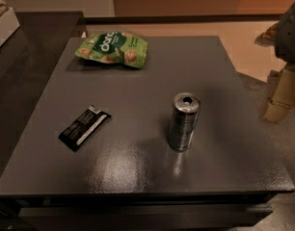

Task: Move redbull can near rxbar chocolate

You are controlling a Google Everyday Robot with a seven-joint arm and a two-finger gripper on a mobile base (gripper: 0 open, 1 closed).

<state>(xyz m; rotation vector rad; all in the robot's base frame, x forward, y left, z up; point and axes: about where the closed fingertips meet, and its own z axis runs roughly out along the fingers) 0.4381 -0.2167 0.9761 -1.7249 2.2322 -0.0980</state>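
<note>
Tabletop [186, 66] bears upright redbull can [183, 122], rxbar chocolate [84, 127] leftward; hand [281, 97], seemingly, hangs right.

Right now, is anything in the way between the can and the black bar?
No. Only bare table lies between the redbull can and the rxbar chocolate. The green snack bag sits farther back. The gripper hangs right of the table.

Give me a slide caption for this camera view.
Upright redbull can and rxbar chocolate sit apart on the table; gripper beside the table's right edge.
</note>
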